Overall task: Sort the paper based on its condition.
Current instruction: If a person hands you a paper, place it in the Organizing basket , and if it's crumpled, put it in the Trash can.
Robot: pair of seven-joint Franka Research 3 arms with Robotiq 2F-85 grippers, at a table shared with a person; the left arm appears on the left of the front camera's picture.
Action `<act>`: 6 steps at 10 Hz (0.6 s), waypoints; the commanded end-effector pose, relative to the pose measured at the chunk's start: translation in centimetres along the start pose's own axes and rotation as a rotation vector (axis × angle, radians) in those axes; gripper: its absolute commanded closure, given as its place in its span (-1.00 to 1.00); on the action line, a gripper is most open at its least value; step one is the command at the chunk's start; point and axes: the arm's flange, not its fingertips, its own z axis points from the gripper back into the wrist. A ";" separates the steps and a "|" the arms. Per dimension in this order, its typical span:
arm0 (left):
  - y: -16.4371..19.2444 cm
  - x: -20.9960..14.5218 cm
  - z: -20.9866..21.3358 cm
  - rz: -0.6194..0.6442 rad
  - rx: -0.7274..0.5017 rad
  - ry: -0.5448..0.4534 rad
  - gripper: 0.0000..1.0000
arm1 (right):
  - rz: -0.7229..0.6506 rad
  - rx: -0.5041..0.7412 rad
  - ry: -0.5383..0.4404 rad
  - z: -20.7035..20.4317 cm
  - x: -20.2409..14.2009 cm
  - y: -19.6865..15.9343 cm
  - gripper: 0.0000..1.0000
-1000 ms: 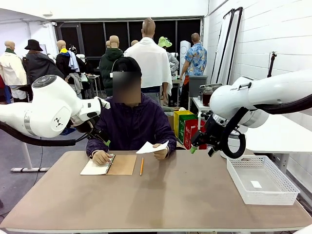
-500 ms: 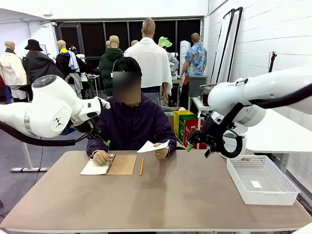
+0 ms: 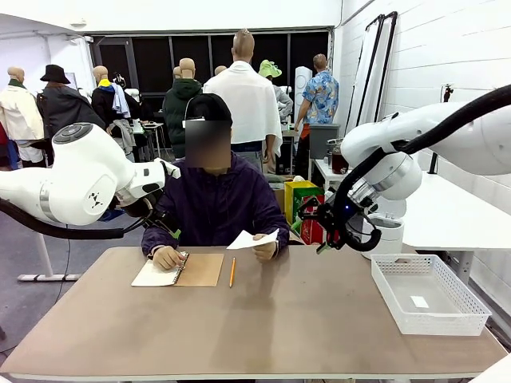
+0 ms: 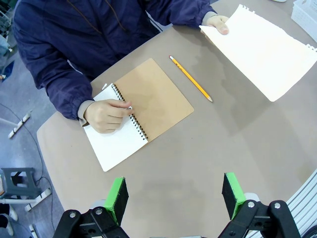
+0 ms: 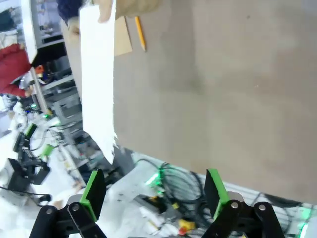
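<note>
Tabletop, brown and matte, runs wall to wall across the front view, with grey floor, dark windows and a white block wall behind it. Seen from the left gripper, a spiral notepad lies open ahead of its left-hand finger, brown cover folded out, and one hand of the person rests on the white page. A yellow pencil lies farther ahead, roughly in line with the gap between the fingers and just beside the cover. The paper, a single white sheet with one ragged edge, is farther out beyond the right-hand finger, held off the table by the person's other hand. From the right gripper that same sheet stands ahead on its left-hand finger's side, the pencil beyond it. A white mesh tray sits on the table low and to the right of this gripper, well apart from it, with a small white slip on its floor. The left arm comes in high at the left, its gripper partly hidden at the person's sleeve and tipped down at the table; its green pads stand wide apart with nothing between them. The right arm bends down from the right, and its gripper hangs above the far table edge just right of the paper-holding hand, jaws spread fully and empty.
</note>
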 end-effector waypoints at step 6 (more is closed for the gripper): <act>0.1 0.0 -0.1 0.005 -0.006 0.004 -1.00 | -0.098 0.095 0.084 -1.1 1.1 -0.4 -1.00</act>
